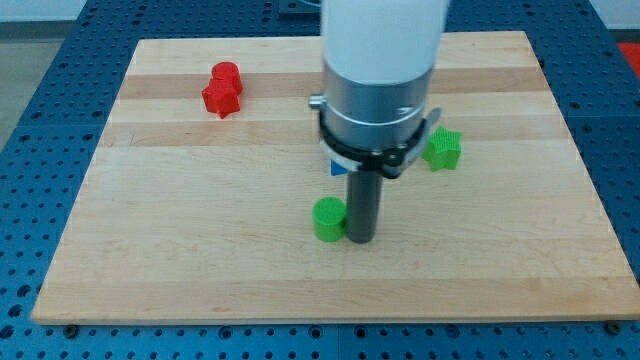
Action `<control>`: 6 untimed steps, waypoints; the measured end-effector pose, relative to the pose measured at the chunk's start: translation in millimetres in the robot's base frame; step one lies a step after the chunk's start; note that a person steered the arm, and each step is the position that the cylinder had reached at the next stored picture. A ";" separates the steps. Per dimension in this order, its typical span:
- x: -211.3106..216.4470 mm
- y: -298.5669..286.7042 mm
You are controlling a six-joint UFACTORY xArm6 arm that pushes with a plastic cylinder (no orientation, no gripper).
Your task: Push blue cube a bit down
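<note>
A wooden board lies on a blue perforated table and fills most of the frame. My tip rests on the board a little below the centre, at the end of the straight dark rod that hangs from the arm's pale cylindrical body and metal collar. The rod is a plain pusher with nothing to open or close, and it holds nothing. Just to the view's left of my tip sits a green cylinder, touching the rod or very nearly so. The blue cube is mostly hidden behind the collar and the rod; only a small blue sliver shows just above my tip and slightly to the view's left, near the centre of the board. A green star-like block sits to the right of the collar, and a red star-like block and a red cylinder right behind it lie in the upper left of the board, well apart from the rest.
</note>
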State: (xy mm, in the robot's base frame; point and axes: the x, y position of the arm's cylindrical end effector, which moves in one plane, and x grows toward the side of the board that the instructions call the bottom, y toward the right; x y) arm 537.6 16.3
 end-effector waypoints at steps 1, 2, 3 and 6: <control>0.0 -29.0; -0.2 -47.9; -6.5 -68.4; -53.3 -99.5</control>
